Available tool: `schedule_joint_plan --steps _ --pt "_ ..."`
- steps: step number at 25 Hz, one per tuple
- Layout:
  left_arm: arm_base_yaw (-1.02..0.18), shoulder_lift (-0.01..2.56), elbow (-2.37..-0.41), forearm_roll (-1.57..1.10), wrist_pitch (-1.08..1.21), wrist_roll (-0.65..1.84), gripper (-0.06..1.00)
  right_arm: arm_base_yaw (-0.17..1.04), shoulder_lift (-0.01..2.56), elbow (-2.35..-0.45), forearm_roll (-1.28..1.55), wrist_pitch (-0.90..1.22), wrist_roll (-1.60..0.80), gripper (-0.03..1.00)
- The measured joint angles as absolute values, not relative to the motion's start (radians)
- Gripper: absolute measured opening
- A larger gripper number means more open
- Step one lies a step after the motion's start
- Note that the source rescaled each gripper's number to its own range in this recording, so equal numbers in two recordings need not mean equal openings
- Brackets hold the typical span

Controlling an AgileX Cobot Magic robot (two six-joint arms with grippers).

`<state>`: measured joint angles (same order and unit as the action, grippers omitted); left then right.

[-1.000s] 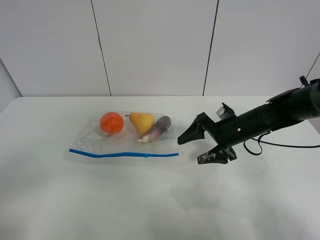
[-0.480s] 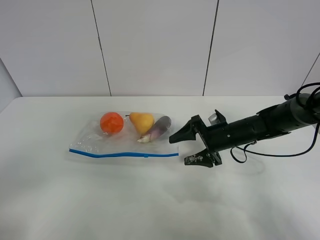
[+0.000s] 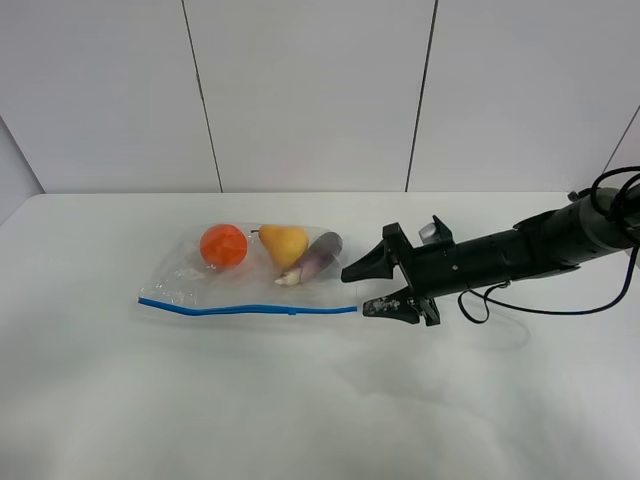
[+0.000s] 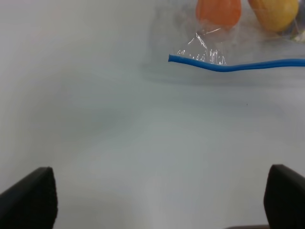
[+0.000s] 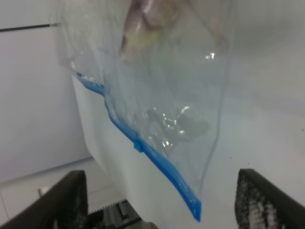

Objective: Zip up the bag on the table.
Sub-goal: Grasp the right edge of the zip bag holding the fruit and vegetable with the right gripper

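Barely begun, I judge — the right hand (image 3: 357, 292) is spread wide just beside the end of the blue zipper strip (image 3: 250, 309), the bag (image 3: 250, 275) lies ungrasped on the counter (image 3: 300, 400), and the left hand (image 4: 157, 200) is likewise released — all zipping seemingly remains

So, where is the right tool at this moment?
In the exterior high view, the right tool is right of centre, open, just beside the right end of the bag, level with the end of its blue zipper strip.

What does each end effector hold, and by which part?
Nothing is held. The right end effector is open beside the blue-zippered clear plastic bag; the left end effector is open over the white table.
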<state>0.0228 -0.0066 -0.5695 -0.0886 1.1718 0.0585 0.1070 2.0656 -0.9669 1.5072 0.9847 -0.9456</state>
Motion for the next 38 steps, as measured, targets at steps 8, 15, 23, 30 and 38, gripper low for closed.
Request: schedule_joint_plan --steps 8,15,23,30,38 --pt "0.023 -0.007 -0.570 -0.089 1.172 0.059 1.00 0.145 2.125 -0.967 1.530 1.011 -0.955 0.71" --pt "0.023 -0.007 -0.570 -0.089 1.173 0.059 1.00 0.188 2.140 -1.014 1.544 0.981 -0.956 0.70" --pt "0.023 -0.007 -0.570 -0.089 1.173 0.059 1.00 0.188 2.140 -1.018 1.532 0.979 -0.946 0.38" --pt "0.023 -0.007 -0.570 -0.089 1.173 0.059 1.00 0.188 2.140 -1.018 1.493 0.982 -0.945 0.35" --pt "0.023 -0.007 -0.570 -0.089 1.173 0.059 1.00 0.188 2.140 -1.018 1.462 0.984 -0.945 0.35"
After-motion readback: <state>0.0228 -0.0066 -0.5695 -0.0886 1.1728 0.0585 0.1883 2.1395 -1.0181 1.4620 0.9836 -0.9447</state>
